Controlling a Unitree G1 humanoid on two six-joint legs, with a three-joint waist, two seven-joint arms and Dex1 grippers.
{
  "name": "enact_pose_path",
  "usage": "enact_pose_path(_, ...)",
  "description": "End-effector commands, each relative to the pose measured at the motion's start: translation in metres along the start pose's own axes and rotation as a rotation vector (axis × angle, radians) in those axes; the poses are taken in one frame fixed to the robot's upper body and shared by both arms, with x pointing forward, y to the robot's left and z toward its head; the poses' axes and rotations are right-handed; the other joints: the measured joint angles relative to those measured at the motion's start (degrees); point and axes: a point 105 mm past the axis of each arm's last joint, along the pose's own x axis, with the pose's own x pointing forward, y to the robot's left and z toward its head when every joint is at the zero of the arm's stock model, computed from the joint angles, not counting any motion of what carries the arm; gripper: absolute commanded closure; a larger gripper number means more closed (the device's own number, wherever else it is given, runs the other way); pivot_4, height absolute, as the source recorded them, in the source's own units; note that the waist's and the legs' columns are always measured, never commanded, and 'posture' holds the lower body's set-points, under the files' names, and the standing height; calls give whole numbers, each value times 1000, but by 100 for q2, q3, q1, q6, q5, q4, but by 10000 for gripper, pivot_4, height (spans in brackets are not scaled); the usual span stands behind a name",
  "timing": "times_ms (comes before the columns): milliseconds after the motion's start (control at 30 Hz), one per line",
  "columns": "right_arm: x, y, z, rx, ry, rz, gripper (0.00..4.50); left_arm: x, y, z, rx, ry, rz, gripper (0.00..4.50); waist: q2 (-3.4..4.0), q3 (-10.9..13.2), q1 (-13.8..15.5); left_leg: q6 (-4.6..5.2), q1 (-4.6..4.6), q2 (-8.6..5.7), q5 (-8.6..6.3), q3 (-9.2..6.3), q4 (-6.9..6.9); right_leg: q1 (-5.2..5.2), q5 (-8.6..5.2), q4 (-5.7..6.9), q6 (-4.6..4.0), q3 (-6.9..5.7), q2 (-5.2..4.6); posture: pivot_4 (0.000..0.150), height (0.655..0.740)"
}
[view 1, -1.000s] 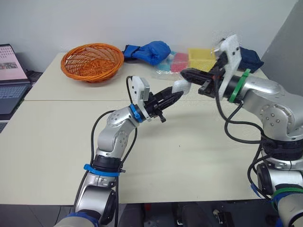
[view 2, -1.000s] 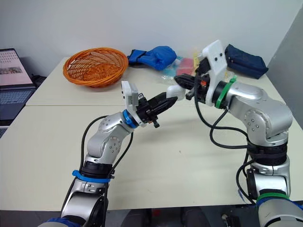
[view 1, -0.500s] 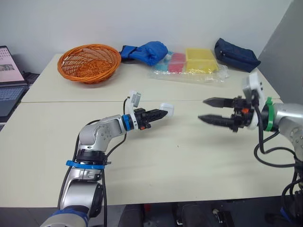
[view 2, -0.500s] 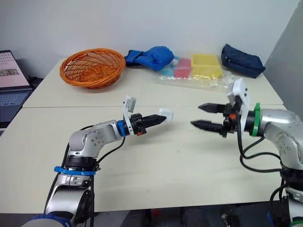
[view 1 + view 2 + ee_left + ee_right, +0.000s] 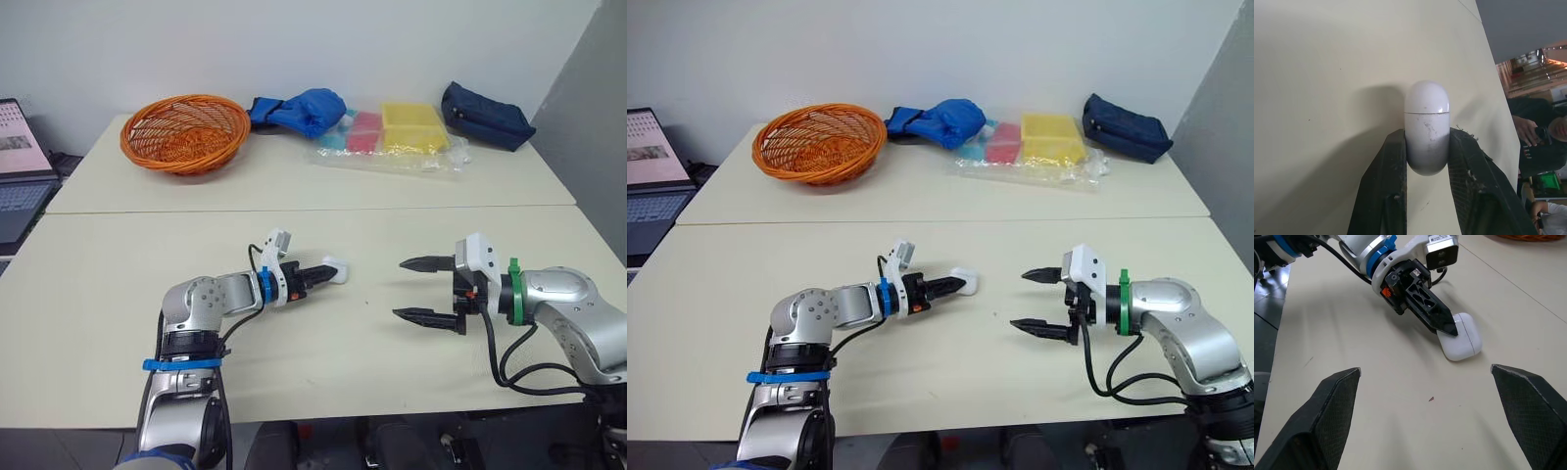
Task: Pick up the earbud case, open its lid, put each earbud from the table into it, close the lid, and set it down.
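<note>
Small white glossy earbud case [image 5: 335, 271] gripped by left claw [image 5: 955, 286], near-centre of the pale beige worktop [image 5: 294, 362]; black fingers [image 5: 1388, 176] clamp the case's lower body from both sides, rounded lid end sticking out past the tips; lid seam reads as a closed line in the left wrist view; case lies low at the worktop surface, touching or just above it, cannot tell; left forearm runs low and almost level, pointing right.

Right claw [image 5: 399, 288] spread wide and holding nothing, to the right of the case and apart from it, tips aimed left toward it; one finger higher, one lower in the head views; in the right wrist view the case and the left claw sit between its two fingers, further out.

Far side of the worktop: round orange wicker basket [image 5: 183, 130] at far left; crumpled blue fabric bundle [image 5: 304, 108] just right of it; clear plastic bag with yellow, pink and teal boxes [image 5: 392, 137] next; dark navy zip pouch [image 5: 485, 113] at far right; all well apart from both claws.

Open laptop [image 5: 20, 166] off the left edge, on a separate surface; seam line runs left-right across the worktop between the far items and the claws.
</note>
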Motion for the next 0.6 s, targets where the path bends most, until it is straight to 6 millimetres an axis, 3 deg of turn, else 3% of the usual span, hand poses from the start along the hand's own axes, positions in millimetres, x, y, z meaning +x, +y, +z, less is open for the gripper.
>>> enact_pose_path(33,-3,-8,7,-57,-11,-28,0,-8,8,-4,-43,2,31,29631,0,0,-1,0,0,0,0,0,0,0,0,1,0,1,0,1500,7400)
enact_pose_path(233,-3,-18,8,-62,-20,-40,0,-22,11,-2,-44,-14,61,11823,0,0,-12,0,8,0,0,5,0,3,0,4,-1,7,0,1500,7400)
enact_pose_path(333,-5,-25,2,-59,-9,-48,0,-50,20,0,40,-7,127,2648,-3,-1,-74,0,13,1,0,4,-3,4,0,6,-1,8,1,1500,7400)
enact_pose_path(367,-9,-30,1,-64,-2,-60,0,-70,24,5,101,-9,162,302,-6,-2,-115,0,16,4,0,4,-6,4,-1,8,-3,12,4,1500,7400)
enact_pose_path(467,-14,-36,-1,-74,4,-74,0,-94,27,11,187,2,195,302,-7,0,-182,-1,42,9,-1,3,-28,5,-6,15,-15,25,9,1500,7400)
enact_pose_path(500,-18,-40,-2,-78,10,-86,0,-108,26,27,358,-66,219,302,-6,0,-176,-1,50,7,0,3,-33,8,-8,15,-18,25,9,1500,7400)
enact_pose_path(600,-28,-44,-7,-85,31,-97,0,-138,15,51,711,-125,213,302,-25,11,-137,-2,50,6,0,11,-41,6,-12,13,-29,21,6,1500,7400)
